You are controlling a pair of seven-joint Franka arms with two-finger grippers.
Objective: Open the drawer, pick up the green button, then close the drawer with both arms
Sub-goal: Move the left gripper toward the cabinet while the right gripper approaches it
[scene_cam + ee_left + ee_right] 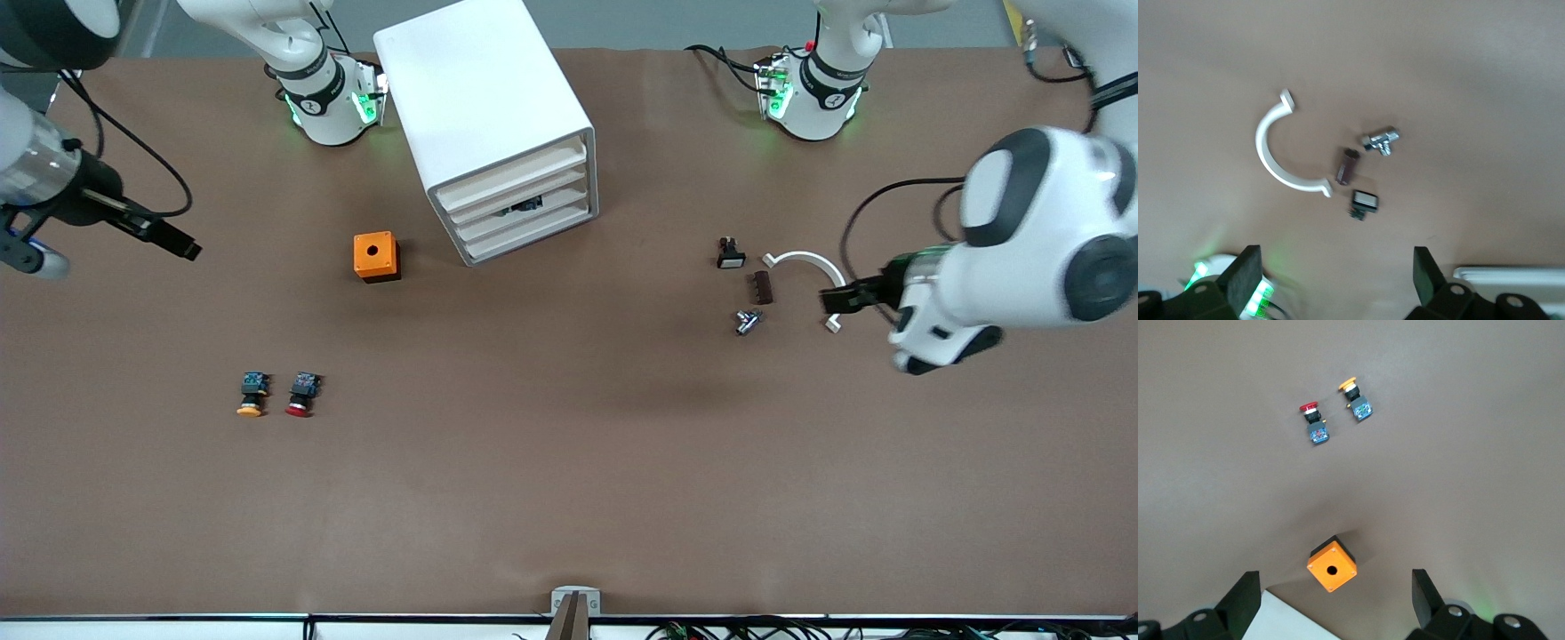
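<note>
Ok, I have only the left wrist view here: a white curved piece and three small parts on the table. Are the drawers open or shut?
Observer: In the front view all three drawers of the white cabinet look shut; none sticks out.
Operator: And where are the two grippers?
Observer: The right gripper is open and hangs over the table toward the right arm's end, with the orange box in its wrist view. The left gripper is open over one end of the white curved piece.
</note>
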